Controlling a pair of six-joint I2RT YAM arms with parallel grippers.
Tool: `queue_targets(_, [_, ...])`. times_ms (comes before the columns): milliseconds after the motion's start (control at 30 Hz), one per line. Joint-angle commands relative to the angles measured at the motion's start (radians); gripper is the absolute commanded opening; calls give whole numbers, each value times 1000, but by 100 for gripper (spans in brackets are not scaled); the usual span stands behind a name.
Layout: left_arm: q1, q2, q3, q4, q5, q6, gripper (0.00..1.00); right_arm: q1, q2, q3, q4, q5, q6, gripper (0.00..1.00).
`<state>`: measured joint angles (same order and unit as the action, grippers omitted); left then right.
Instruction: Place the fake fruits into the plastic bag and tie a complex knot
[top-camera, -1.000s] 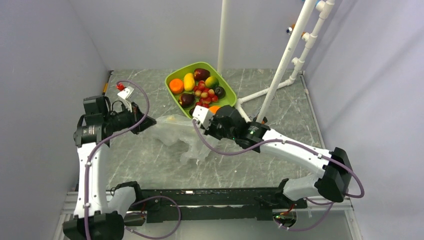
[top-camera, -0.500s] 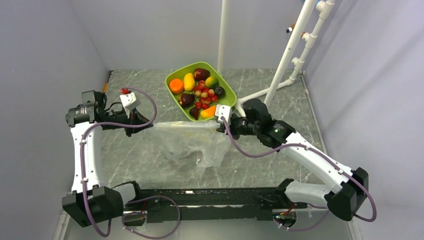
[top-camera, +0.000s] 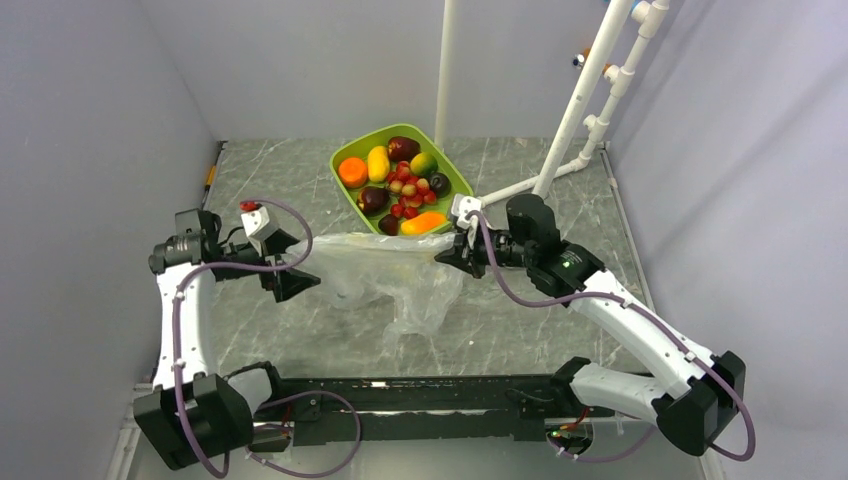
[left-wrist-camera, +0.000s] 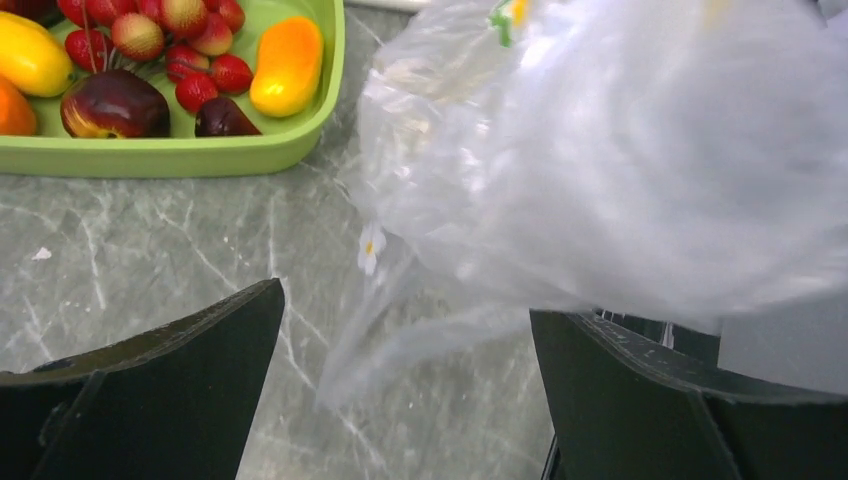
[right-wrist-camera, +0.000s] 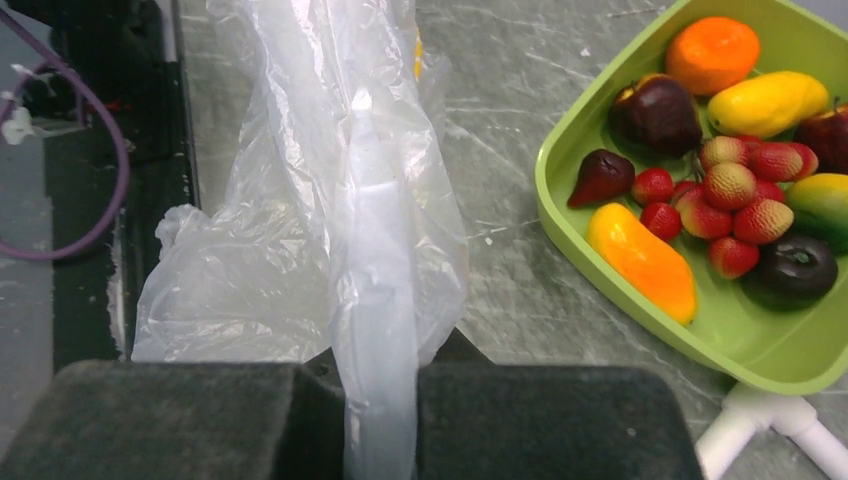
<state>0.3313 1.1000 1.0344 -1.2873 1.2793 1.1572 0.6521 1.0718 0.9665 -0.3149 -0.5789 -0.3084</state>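
Above the grey marbled tabletop (top-camera: 300, 340) hangs the plastic bag (top-camera: 385, 275), just nearside of the green tray (left-wrist-camera: 150, 158), where all the fake fruits (top-camera: 400, 185) lie. Right fingers (right-wrist-camera: 550, 420) clench the bag's gathered edge; left fingers (left-wrist-camera: 160, 390) gape, released. Held one-sided, the mouth could sag shut.

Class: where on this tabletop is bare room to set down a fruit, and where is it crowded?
Bare marble: far left, between the lime green tray and the wall; far right, beyond the white pipe stand; near, between the clear crinkly plastic bag and the black base rail. Crowded: the centre, around bag and tray.
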Motion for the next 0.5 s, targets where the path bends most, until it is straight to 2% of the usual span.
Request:
queue_targets(0, [-46, -95, -74, 549, 145, -506, 99, -9, -43, -16, 91, -114, 59, 0])
queue_targets(33, [-79, -107, -75, 606, 151, -556, 99, -9, -44, -17, 91, -117, 62, 0])
queue_targets(100, [-131, -123, -57, 611, 173, -575, 99, -16, -39, -13, 93, -113, 83, 0])
queue_targets(133, [-149, -126, -46, 589, 195, -569, 94, -20, -37, -12, 96, -118, 92, 0])
queue_targets(167, [-159, -127, -34, 561, 212, -563, 82, -25, -34, -10, 97, -122, 101, 0])
queue_targets(200, [-160, -124, -23, 548, 229, -573, 65, -30, -34, -8, 96, -124, 109, 0])
queue_targets(267, [-133, -105, 7, 521, 257, -577, 20, -49, -40, -6, 75, -129, 116, 0])
queue_targets(300, [-102, -91, 38, 436, 272, -501, 1, -62, -47, -8, 64, -130, 114, 0])
queue_targets(400, [9, -20, 131, 191, 299, -291, 0, -117, -85, -28, -15, -143, 76, 0])
queue_targets(467, [65, 47, 207, -6, 283, -85, 0, -151, -111, -51, -52, -148, 49, 0])
